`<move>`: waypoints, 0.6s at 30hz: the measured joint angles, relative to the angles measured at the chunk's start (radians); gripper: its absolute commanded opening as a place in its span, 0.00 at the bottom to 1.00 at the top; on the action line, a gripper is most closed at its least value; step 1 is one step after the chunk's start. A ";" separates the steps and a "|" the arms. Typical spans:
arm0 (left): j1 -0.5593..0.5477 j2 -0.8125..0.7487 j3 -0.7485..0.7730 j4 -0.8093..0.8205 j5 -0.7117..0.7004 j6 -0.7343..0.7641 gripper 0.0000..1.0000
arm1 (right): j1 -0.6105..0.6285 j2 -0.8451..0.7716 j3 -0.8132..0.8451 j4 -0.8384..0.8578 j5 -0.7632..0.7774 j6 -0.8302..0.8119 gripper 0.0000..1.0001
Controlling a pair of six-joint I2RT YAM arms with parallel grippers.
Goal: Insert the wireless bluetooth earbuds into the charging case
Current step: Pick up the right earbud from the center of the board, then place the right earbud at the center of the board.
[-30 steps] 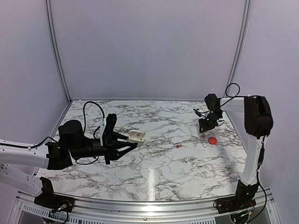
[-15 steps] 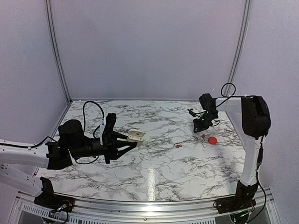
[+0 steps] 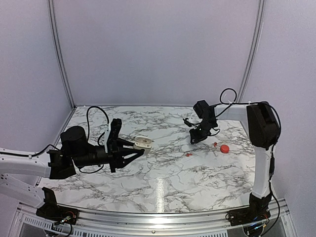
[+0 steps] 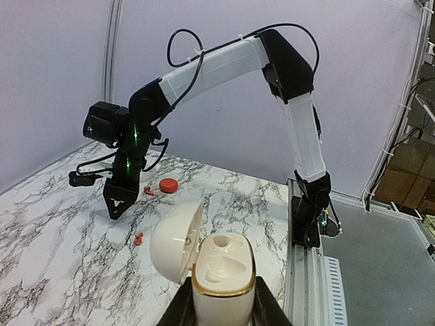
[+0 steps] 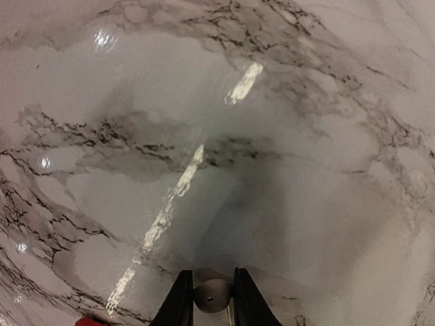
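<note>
Two red earbuds are seen lying loose on the marble table, apart from each other and outside the case. One is found near the middle of the table, close to the right gripper on the side towards the arm bases, and is not touched by it. The other bud is found farther to the right, just beside a red round piece.

Both buds are placed well away from the charging case, a cream shell with a gold rim. The case is held above the left part of the table with its lid swung open to one side. Only its cream moulded wells are seen inside it.

The case body is clamped on both sides by the fingers of the left gripper.

The right gripper's fingers are seen drawn nearly together over bare marble, with nothing gripped at their tips. A small grey round piece is seen low in the gap; whether it belongs to the gripper cannot be told. A red sliver is cut off at the lower edge of the right wrist view, left of the fingers.
</note>
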 measured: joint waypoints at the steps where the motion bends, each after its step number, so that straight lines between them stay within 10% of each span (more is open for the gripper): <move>1: 0.000 0.000 0.000 0.000 0.000 -0.001 0.00 | 0.010 -0.014 -0.018 -0.003 0.002 0.005 0.19; 18: 0.001 -0.046 -0.029 0.007 0.000 -0.029 0.00 | 0.346 -0.284 -0.186 -0.040 0.011 0.114 0.18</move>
